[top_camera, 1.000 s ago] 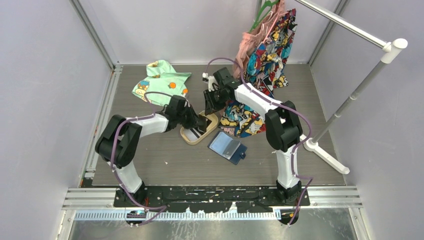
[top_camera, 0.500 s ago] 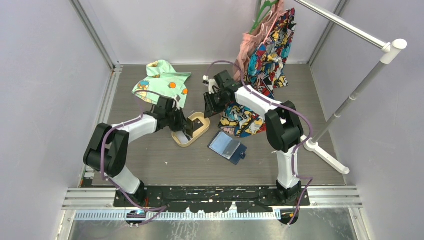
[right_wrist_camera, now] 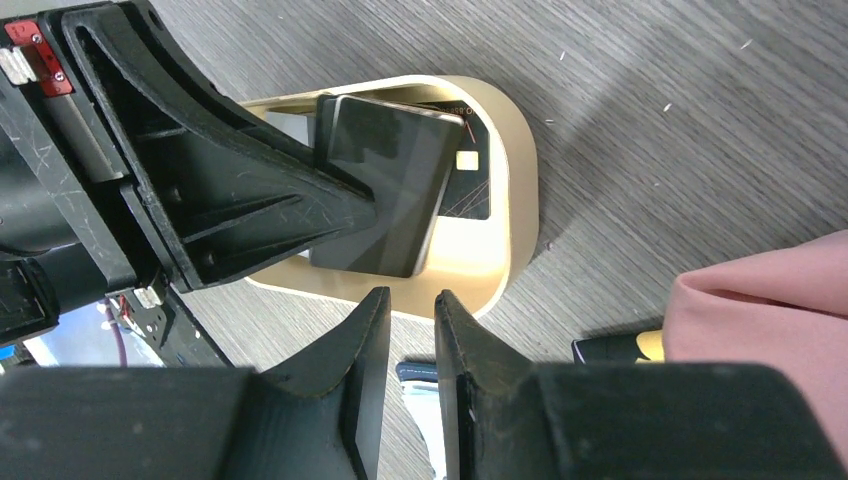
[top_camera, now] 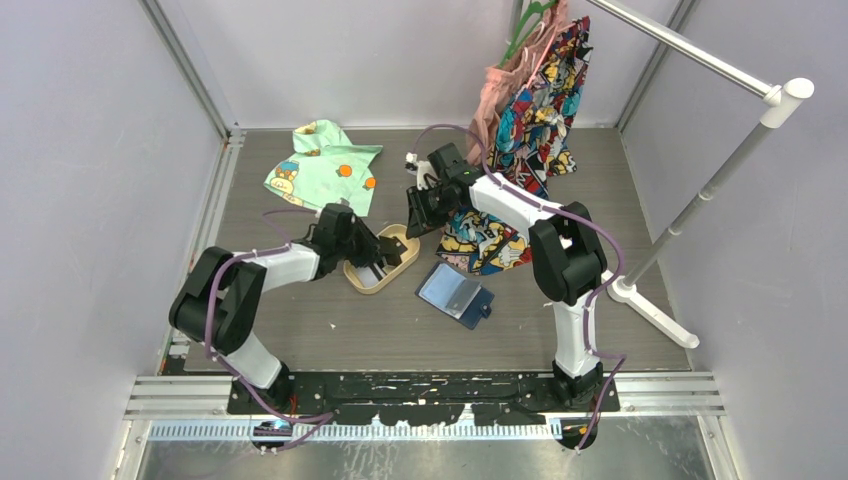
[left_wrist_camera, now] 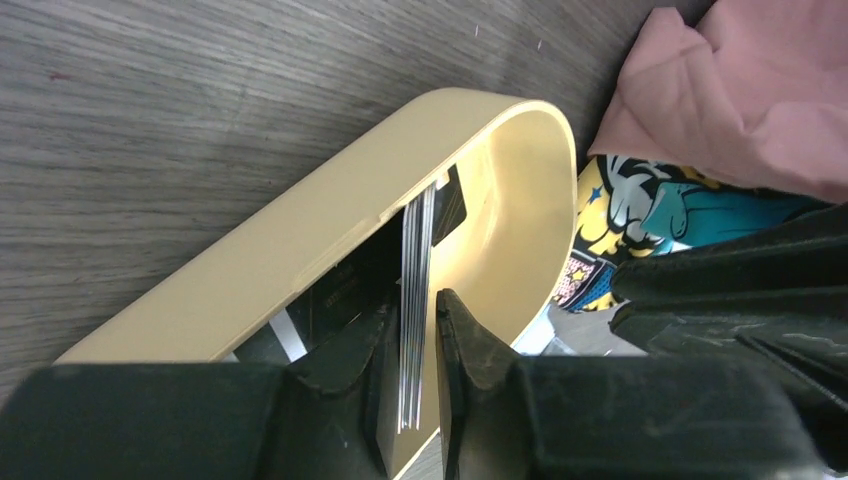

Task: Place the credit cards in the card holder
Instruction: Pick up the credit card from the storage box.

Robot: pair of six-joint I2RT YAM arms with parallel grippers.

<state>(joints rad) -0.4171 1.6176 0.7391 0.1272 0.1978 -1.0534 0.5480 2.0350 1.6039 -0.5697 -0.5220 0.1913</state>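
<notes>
Left claw straddling dark plastic card stack in tan oval tray, can't tell if clamped; right claw barely parted, empty.

Both arms are white with black joints, purple cables.

The flat table top was grey-brown with a fine wood grain. The oval plastic tray was tan outside and a paler cream-yellow inside. The thin plastic credit cards were dark with pale, silvery edges. To the right, the folding leather-like card holder was navy with glossy pale blue-grey pockets. At the far left, a mint-green cloth bore orange and yellow figures. At the far right, a pink cloth hung beside a comic-print garment in red, blue and yellow.
</notes>
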